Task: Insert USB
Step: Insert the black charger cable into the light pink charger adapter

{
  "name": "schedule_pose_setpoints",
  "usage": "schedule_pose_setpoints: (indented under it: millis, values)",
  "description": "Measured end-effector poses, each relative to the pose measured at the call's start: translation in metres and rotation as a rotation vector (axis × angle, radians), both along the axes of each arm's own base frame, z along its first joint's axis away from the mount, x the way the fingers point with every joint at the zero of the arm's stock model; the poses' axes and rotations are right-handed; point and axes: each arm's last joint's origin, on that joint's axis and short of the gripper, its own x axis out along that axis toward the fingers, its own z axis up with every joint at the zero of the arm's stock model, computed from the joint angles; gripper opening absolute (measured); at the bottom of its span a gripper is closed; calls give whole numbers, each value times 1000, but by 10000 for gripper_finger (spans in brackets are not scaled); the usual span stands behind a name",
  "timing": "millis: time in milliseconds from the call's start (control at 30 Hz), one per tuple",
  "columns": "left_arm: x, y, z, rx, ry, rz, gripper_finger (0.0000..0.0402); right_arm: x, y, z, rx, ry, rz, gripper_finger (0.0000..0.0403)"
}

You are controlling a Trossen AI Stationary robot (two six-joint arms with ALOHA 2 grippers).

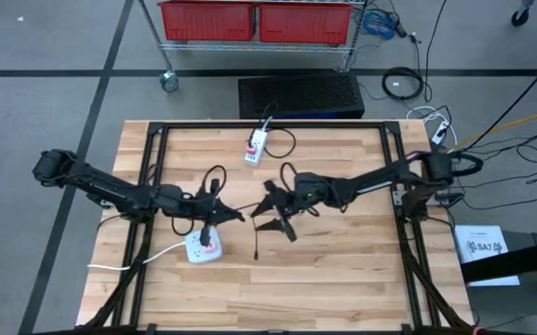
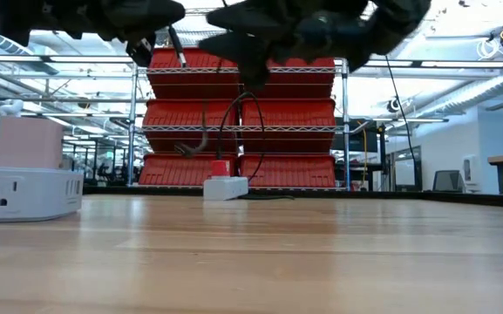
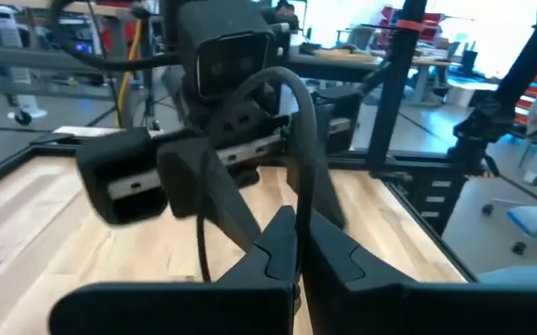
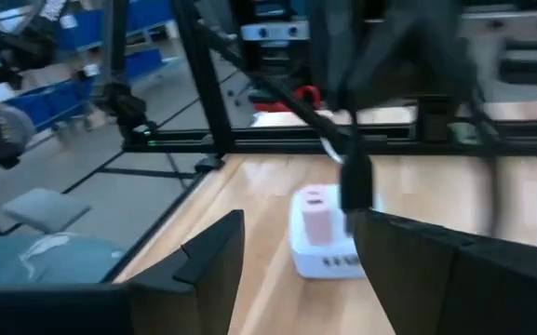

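Left claw (image 1: 223, 215) is clamped on the black cable (image 3: 301, 149) above and right of the white hub (image 1: 203, 247). Right claw (image 1: 270, 210) is half open, empty, just beside it over the worktop (image 1: 342, 270).

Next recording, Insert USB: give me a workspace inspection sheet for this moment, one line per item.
Surface: wooden table, bare boards in front.
Job's things: white power hub with pink block on top, on the table's left part; black USB cable with its plug end hanging to the right of the hub.
Clutter: second white power strip near the far edge.
Grippers: left gripper shut on the cable beside the hub; right gripper open, close by at mid-table.
Cables: white cord runs from the hub off the left; loose floor cables at right.
Surroundings: red bins on wire shelving beyond the table.
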Motion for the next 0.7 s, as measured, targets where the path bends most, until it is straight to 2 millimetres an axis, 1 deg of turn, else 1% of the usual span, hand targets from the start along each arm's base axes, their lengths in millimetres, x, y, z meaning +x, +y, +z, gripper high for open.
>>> schedule_pose_setpoints:
  millis: [133, 233, 333, 500, 600, 700]
  values:
    - [0, -1, -1, 1, 10, -22, 7, 21, 0, 4, 10, 30, -4, 194]
    - [0, -3, -2, 2, 16, -36, 7, 32, -2, 10, 1, 36, -9, 194]
    - [-1, -3, -3, 16, 32, -42, 7, 42, -2, 16, -2, 54, -13, 194]
    - [-1, -4, -4, 25, 35, -42, 7, 52, -1, 12, -8, 124, -10, 192]
    - [-1, -3, -5, 27, 44, -41, 7, 53, -1, 12, -11, 125, -23, 172]
    - [-1, -3, -6, 29, 56, -35, 7, 54, -3, 11, -26, 136, -80, 126]
